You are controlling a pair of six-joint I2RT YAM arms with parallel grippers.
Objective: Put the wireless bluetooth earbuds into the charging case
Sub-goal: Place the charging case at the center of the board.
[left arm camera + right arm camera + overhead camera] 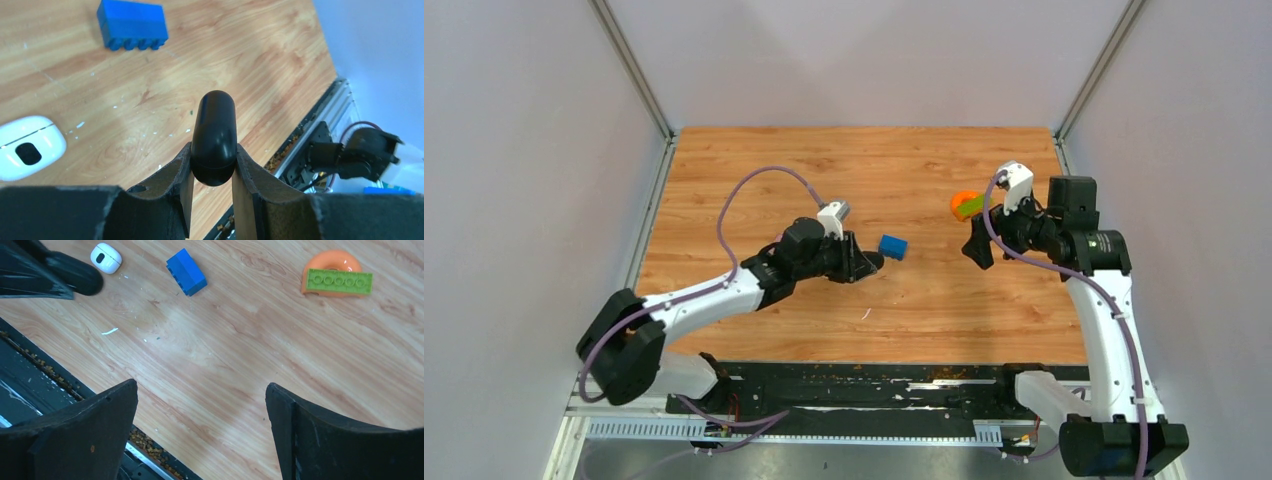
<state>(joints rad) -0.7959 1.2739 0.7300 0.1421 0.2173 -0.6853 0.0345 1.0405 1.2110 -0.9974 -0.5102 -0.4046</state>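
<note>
While the left gripper [214,156] is clamping the glossy black capsule-shaped case, the right gripper [200,390] is idling wide apart; the white pebble-shaped charging case [30,132] is seemingly lying closed.

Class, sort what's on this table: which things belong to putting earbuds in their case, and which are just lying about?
Job in hand:
black case, gripped in the left hand
white charging case, lying loose

Just lying about:
blue block
green brick across the orange ring
white sliver
</note>
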